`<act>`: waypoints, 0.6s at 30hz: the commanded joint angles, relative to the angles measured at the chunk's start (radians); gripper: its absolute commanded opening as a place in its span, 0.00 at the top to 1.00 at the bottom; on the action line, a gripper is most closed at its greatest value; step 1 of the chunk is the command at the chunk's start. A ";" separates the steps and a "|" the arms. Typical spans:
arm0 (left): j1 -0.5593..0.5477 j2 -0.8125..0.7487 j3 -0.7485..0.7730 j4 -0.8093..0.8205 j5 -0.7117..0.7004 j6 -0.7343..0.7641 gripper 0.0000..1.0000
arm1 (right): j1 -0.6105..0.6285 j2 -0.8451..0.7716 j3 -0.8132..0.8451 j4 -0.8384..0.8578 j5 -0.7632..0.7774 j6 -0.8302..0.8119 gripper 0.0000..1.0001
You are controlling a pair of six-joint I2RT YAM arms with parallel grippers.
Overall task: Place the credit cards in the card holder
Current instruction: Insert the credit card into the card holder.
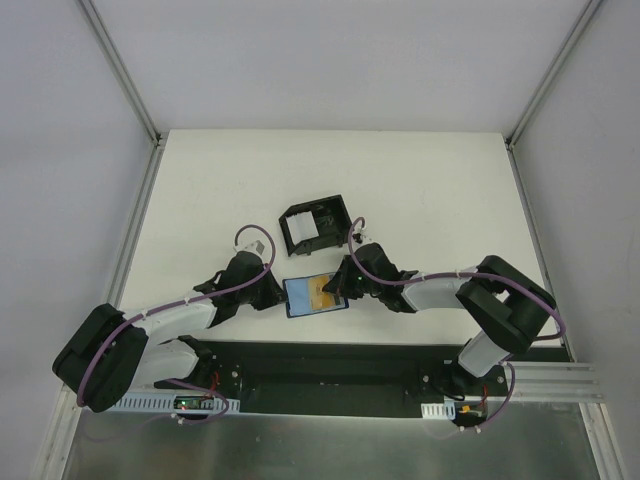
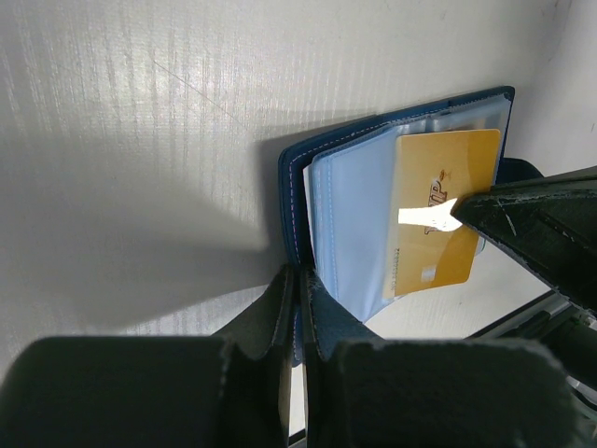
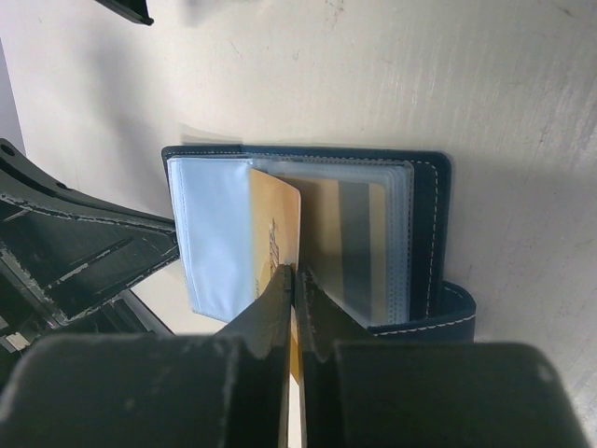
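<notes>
Both pincers are pinched shut. The left gripper [image 2: 298,285] clamps the edge of the open blue card holder [image 2: 350,215], and the right gripper [image 3: 294,280] nips a gold credit card [image 3: 275,219] lying across its clear sleeves. In the overhead view the holder lies mid-frame on the white table [image 1: 200,180], just below a black box [image 1: 315,222].

The open blue card holder [image 1: 301,301] is laid on the white table [image 1: 200,180], with the left gripper [image 1: 282,293] and right gripper [image 1: 338,289] met at its sides. A gold card [image 1: 323,291] is seen on it, and a black box [image 1: 313,225] is set just behind
</notes>
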 commanded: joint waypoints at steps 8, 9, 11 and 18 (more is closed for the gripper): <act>0.005 0.015 -0.001 -0.059 -0.015 0.022 1.00 | -0.001 0.078 0.010 -0.119 -0.072 -0.047 1.00; 0.005 0.017 -0.001 -0.059 -0.014 0.024 1.00 | 0.004 0.090 0.020 -0.112 -0.082 -0.041 1.00; 0.005 0.020 -0.001 -0.058 -0.014 0.020 1.00 | 0.023 0.101 0.036 -0.108 -0.084 -0.033 0.99; 0.005 0.015 -0.007 -0.055 -0.017 0.019 1.00 | 0.036 0.107 0.045 -0.107 -0.075 -0.010 1.00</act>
